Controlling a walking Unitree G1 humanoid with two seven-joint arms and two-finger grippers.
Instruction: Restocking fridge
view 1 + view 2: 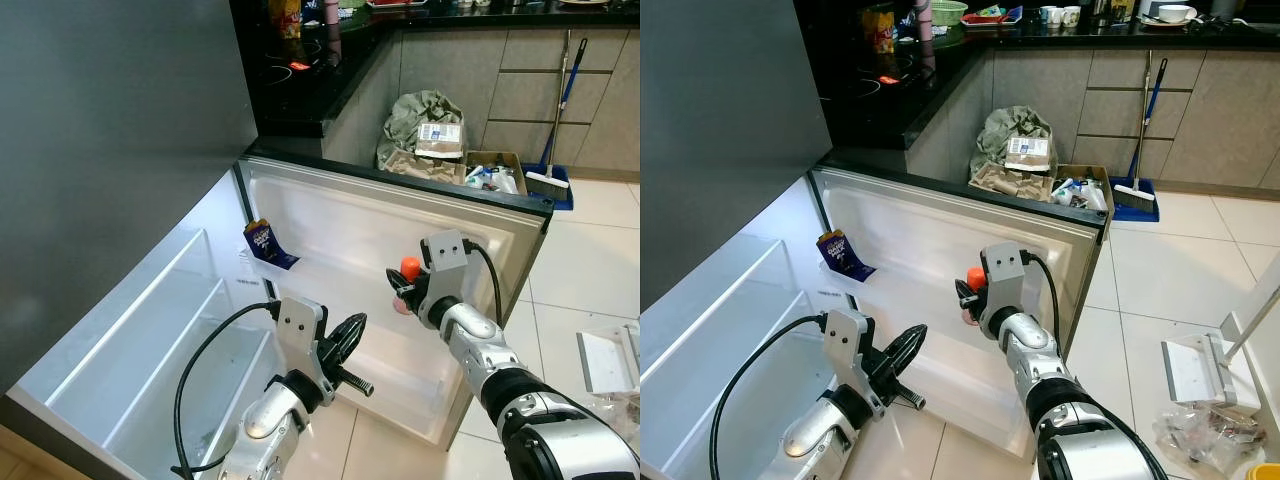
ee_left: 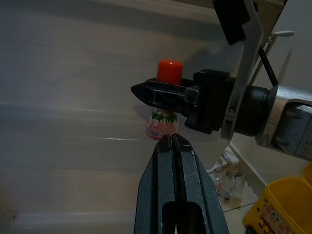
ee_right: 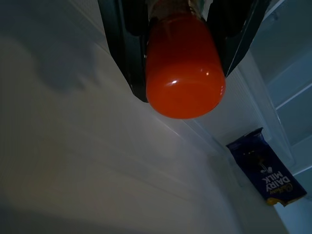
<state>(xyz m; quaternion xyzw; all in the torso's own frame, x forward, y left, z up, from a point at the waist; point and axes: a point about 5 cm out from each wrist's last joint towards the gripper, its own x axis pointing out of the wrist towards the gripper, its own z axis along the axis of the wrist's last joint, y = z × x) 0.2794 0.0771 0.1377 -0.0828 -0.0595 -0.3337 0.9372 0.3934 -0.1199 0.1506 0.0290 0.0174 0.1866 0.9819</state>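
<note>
The open fridge door (image 1: 330, 240) spans the middle of the frame, its white inner face toward the camera. Behind it, in the upper part of the frame, runs the black desk (image 1: 300, 80). A purple chocolate bar (image 1: 262, 243) leans in the door's shelf, left of centre. The right claw (image 1: 405, 290), at centre, pinches a small bottle (image 1: 408, 270) with an orange cap in front of the door. The left claw (image 1: 350, 330), lower centre, has its fingers pressed together, pointing at the bottle.
</note>
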